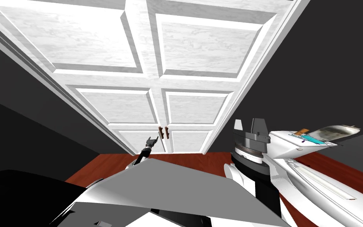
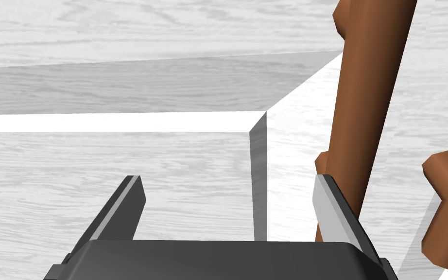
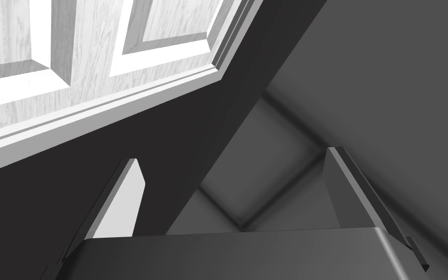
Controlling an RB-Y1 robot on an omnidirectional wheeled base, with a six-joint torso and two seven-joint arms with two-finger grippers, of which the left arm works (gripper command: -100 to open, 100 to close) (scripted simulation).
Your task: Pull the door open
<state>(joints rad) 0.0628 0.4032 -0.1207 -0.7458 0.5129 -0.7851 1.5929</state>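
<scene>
left gripper [image 2: 228, 181] spread wide, nothing held | brown handle [image 2: 370, 97] seen just outside one finger [image 2: 327, 209], not between | if closed now, handle is missed and door [image 1: 137, 39] goes unpulled

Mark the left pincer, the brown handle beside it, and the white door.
left pincer [image 2: 228, 177], left wrist view, midway between its open fingertips.
brown handle [image 2: 369, 97], left wrist view, middle of the bar.
white door [image 1: 200, 43], head view, a recessed upper panel.
</scene>
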